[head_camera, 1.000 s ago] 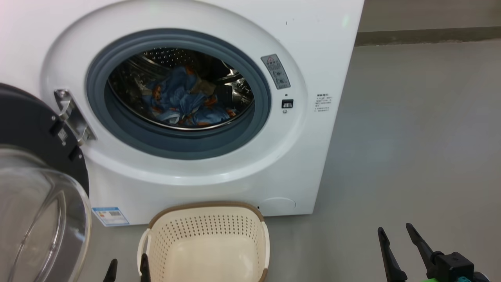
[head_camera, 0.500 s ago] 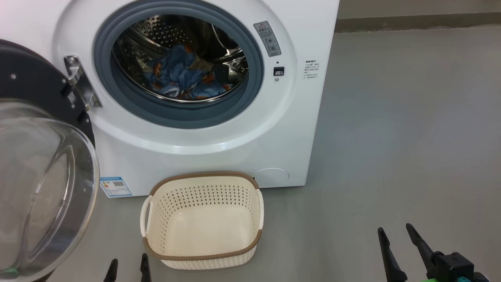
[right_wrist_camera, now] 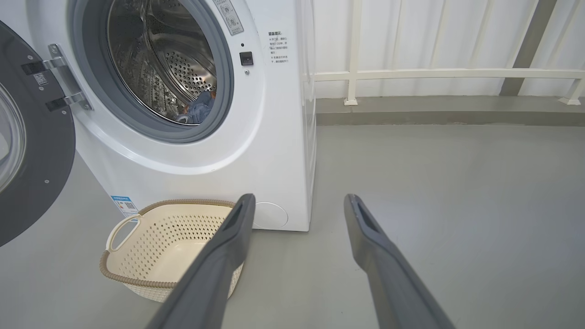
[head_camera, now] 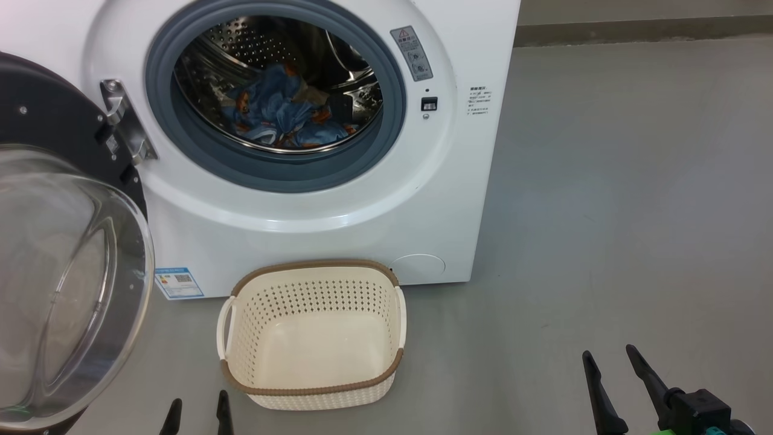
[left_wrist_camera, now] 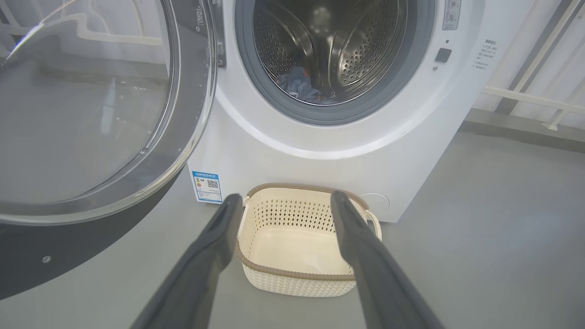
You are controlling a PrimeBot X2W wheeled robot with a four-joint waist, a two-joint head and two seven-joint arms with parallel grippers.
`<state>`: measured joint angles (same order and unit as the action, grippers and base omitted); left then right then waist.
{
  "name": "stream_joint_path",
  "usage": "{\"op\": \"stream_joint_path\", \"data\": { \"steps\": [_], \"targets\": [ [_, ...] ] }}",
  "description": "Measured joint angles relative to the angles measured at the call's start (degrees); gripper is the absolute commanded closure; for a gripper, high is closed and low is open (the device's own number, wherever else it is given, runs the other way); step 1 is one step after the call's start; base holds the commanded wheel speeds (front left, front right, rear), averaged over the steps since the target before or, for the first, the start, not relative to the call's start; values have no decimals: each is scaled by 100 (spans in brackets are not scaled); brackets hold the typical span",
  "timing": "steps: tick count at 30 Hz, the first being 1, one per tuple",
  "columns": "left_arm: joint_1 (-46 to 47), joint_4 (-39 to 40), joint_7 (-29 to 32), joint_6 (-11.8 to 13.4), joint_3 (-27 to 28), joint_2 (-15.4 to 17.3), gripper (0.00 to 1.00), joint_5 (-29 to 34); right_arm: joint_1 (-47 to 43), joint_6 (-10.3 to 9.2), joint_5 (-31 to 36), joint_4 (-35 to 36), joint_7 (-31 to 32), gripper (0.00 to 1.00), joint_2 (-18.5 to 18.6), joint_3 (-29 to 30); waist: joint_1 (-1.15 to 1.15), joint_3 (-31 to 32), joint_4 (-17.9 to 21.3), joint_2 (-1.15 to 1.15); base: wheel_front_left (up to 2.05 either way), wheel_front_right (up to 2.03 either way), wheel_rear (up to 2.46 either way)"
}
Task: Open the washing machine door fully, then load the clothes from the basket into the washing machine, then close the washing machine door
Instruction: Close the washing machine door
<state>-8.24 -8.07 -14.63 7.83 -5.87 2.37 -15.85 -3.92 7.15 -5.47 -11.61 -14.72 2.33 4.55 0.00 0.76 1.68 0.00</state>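
The white washing machine (head_camera: 314, 229) stands with its round black door (head_camera: 54, 115) swung wide to the left, clear glass bowl (head_camera: 60, 284) facing me. Blue clothes (head_camera: 284, 112) with orange prints lie inside the steel drum, glimpsed too as the clothes (left_wrist_camera: 299, 84) and the clothes (right_wrist_camera: 199, 107). The cream basket (head_camera: 314, 332) sits on the floor before the machine, nothing in it. My left gripper (head_camera: 196, 414) is open just left of the basket's near corner; in its wrist view, the left gripper (left_wrist_camera: 283, 201) frames the basket (left_wrist_camera: 297, 246). My right gripper (head_camera: 610, 356) is open over bare floor to the right.
Grey floor (head_camera: 604, 211) stretches to the right of the machine. A white railing (right_wrist_camera: 434, 73) and a low kerb run along the back wall. The open door takes up the space at the left, reaching nearly to floor level.
The head camera has tilted down and drawn back, so machine and basket sit higher and the whole basket shows. Both grippers hold the same places in the picture, still open.
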Motion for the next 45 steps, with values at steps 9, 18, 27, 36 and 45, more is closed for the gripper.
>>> {"op": "stream_joint_path", "data": {
  "steps": [9, 18, 27, 36, 45],
  "targets": [
    [2, 0, 0, 7, -8, 0, 0, 0, -1, 0, -31, -7, 0, 0, 4, -43, 0, 1, -118, 0, 0, 0, 0],
    [0, 56, 0, 100, 102, 1, 0, 0, 15, 0, -76, -37, 0, 0, 2, -364, 0, 24, -620, 0, 0, 0, 0],
    [-12, 189, 0, 111, 248, 0, 0, 89, 58, 0, -122, -75, 0, 0, 5, -583, 0, 70, -1421, 0, 0, 0, 0],
    [-136, 243, 0, 187, 276, 1, 0, 204, 163, 0, -120, -112, 0, 0, 7, -758, 0, 167, -2414, 0, 0, 0, 0],
    [-261, 446, 0, 350, 407, 3, 0, 191, 355, 0, -120, -203, 0, 0, 10, -1010, 0, 216, -2938, 0, 0, 0, 0]
  ]
}}
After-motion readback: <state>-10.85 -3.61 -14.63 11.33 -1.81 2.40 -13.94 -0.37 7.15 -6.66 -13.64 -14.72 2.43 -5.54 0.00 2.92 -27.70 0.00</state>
